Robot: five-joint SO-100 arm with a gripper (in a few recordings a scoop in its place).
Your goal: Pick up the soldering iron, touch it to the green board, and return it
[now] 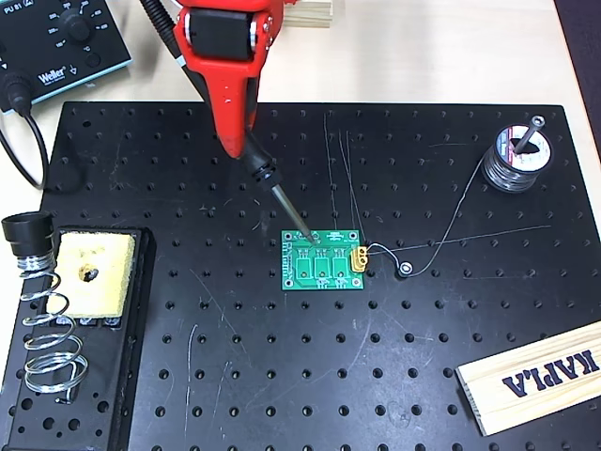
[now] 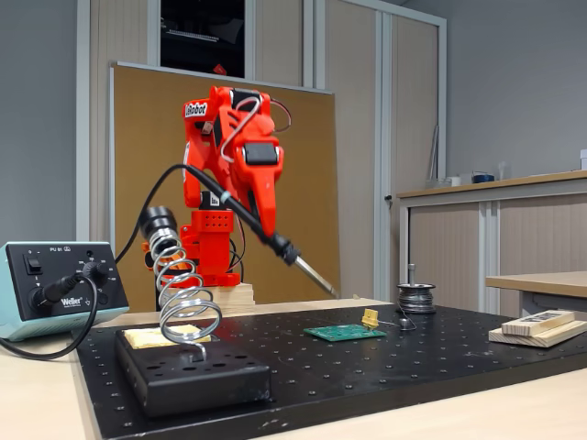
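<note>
My red gripper is shut on the handle of the soldering iron, which slants down and to the right. In the overhead view its metal tip lies over the top left part of the green board. In the fixed view the gripper holds the iron with its tip hanging a little above the green board, apart from it. The board lies flat on the black plate with its yellow connector at the right edge. The iron's black cord runs off to the left of the arm.
A black perforated plate covers the table. At the left stands the holder with a coiled spring and a yellow sponge. The Weller station sits at the top left, a solder spool at the top right, and a wooden block at the bottom right.
</note>
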